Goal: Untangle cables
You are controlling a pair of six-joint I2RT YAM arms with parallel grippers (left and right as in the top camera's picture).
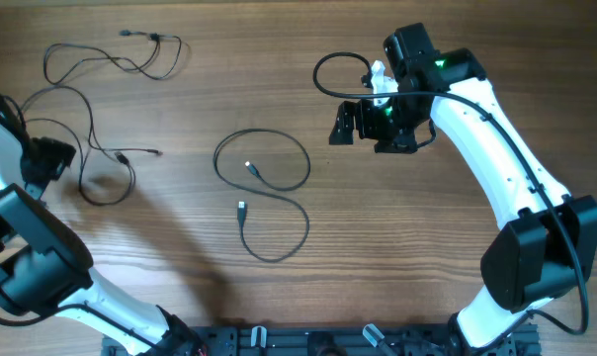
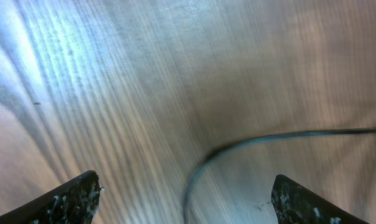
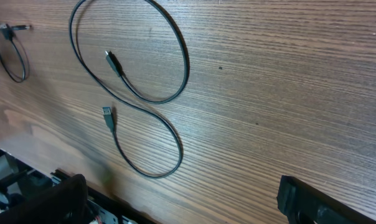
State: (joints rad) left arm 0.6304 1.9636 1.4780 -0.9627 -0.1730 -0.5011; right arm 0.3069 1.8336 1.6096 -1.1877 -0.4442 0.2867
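One thin black cable (image 1: 279,188) lies mid-table in a figure-eight loop with both plug ends inside; it also shows in the right wrist view (image 3: 175,56). More thin cords (image 1: 111,61) sprawl in loose loops at the far left, down to a small loop (image 1: 106,193). My left gripper (image 1: 53,158) is open and empty at the left edge, low over the wood beside that small loop; a curved cord (image 2: 238,144) runs between its fingers (image 2: 187,199) in the left wrist view. My right gripper (image 1: 343,124) is open and empty, above the table right of the figure-eight cable, fingers (image 3: 182,205) wide apart.
A thicker black cable (image 1: 328,74) wired to the right arm loops beside its wrist. The arms' base rail (image 1: 308,341) runs along the front edge. A plug end and a small loop (image 3: 10,50) show at the left of the right wrist view.
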